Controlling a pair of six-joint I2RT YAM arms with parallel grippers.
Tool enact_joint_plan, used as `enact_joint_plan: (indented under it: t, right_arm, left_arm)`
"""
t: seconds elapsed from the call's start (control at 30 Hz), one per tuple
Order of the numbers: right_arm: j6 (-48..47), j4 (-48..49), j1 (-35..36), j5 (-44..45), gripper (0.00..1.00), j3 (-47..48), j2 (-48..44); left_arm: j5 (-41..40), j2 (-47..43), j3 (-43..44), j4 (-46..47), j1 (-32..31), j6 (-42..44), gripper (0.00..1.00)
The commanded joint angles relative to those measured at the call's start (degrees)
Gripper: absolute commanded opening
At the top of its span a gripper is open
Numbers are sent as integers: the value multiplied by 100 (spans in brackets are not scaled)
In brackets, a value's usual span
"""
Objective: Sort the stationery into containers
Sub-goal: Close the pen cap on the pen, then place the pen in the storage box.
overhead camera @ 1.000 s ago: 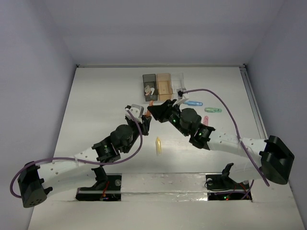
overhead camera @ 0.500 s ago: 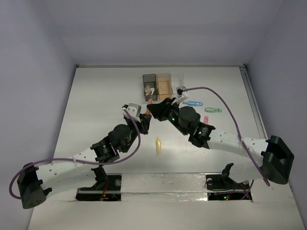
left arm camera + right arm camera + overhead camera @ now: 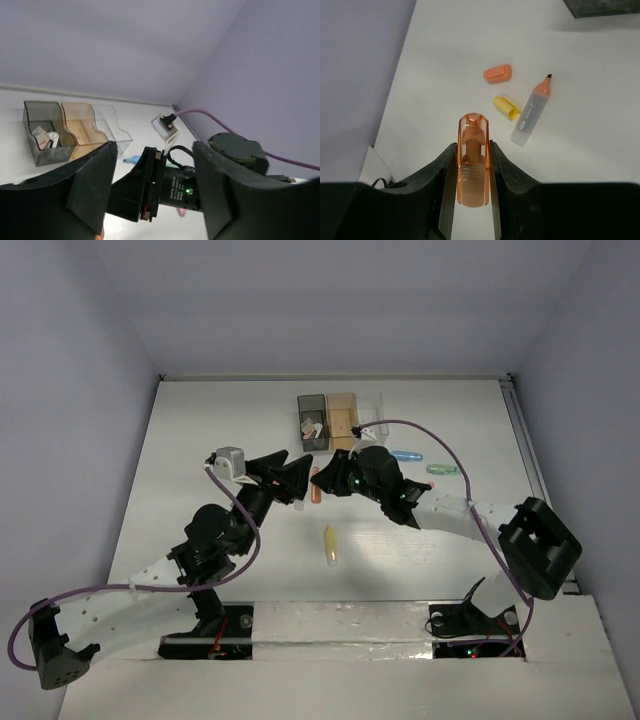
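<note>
My right gripper point(image 3: 472, 147) is shut on a translucent orange marker, held clear of the table. Below it lie an uncapped grey-bodied marker with an orange end point(image 3: 532, 114), a yellow piece point(image 3: 506, 107) and an orange eraser point(image 3: 497, 73). In the top view the right gripper point(image 3: 326, 481) faces my left gripper point(image 3: 298, 480), with the orange marker point(image 3: 316, 487) between them. The left gripper point(image 3: 155, 146) is open and holds nothing. The joined containers point(image 3: 340, 418) stand behind. The dark one point(image 3: 42, 135) holds small erasers point(image 3: 312, 427).
A yellow marker point(image 3: 329, 544) lies in front of the arms. A blue marker point(image 3: 405, 454) and a mint green one point(image 3: 443, 469) lie right of the containers. The right arm's wrist point(image 3: 195, 187) fills the gap in front of my left fingers. The purple cable point(image 3: 455, 450) arcs over the right side.
My left gripper has opened and swung back to the left. The right gripper has shifted down with the orange marker. The orange marker between them is still in the right gripper.
</note>
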Motion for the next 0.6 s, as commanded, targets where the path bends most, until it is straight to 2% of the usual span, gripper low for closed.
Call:
enact_joint_plan:
  t: [0.0, 0.13, 0.17, 0.2, 0.4, 0.57]
  right_arm:
    - [-73, 167, -277, -302, 0, 605, 7]
    - [-423, 1, -698, -424, 0, 913, 218]
    - [-521, -61, -795, -468, 0, 992, 253]
    - [-600, -131, -970, -504, 0, 1149, 297]
    - [-1601, -1254, -1595, -679, 0, 2335, 1192]
    - [-2357, -2125, -1982, -873, 0, 3864, 2203]
  left_arm:
    - [-32, -277, 94, 222, 5, -179, 63]
    - [-356, -594, -20, -218, 5, -223, 72]
    - [-375, -647, -38, -332, 5, -241, 81]
    - [-375, -725, -65, -533, 5, -258, 99]
    - [-112, -919, -556, -983, 5, -715, 99]
    - [275, -1121, -1232, -1159, 5, -1172, 99]
